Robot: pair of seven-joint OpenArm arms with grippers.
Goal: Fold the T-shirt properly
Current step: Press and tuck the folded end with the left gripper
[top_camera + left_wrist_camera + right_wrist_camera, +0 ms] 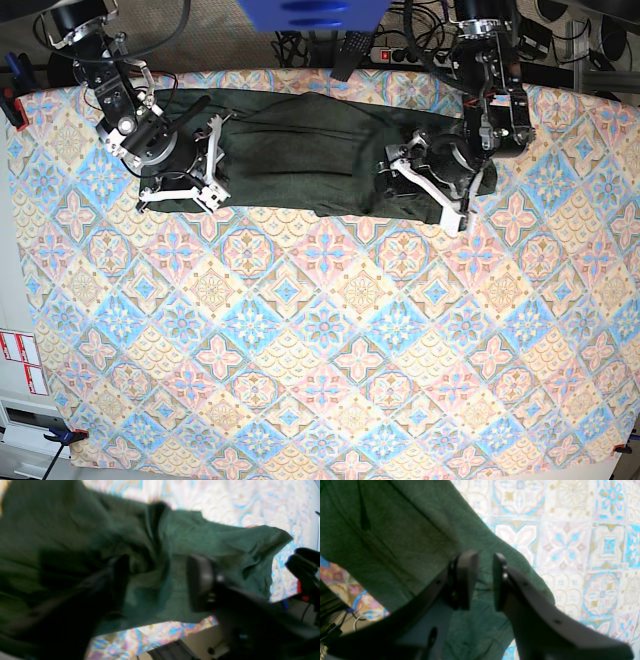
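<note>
The dark green T-shirt (pixel 300 150) lies stretched along the far edge of the table, rumpled at both ends. My left gripper (pixel 425 190) is over the shirt's right end. In the left wrist view the left gripper (pixel 160 580) is open, its blurred fingers (pixel 200 580) wide apart with bunched T-shirt (pixel 212 537) behind them. My right gripper (pixel 205 160) hovers at the shirt's left end. In the right wrist view the right gripper (pixel 485 580) shows a narrow gap between its pads (pixel 467 580), and T-shirt (pixel 407 530) fabric shows through that gap with nothing pinched.
A patterned tile tablecloth (pixel 320 330) covers the whole table. Cables and a power strip (pixel 400 50) run behind the far edge, under a blue object (pixel 310 15). White labels with red print (pixel 20 360) sit at the left edge. A clamp (pixel 60 435) holds the near left corner.
</note>
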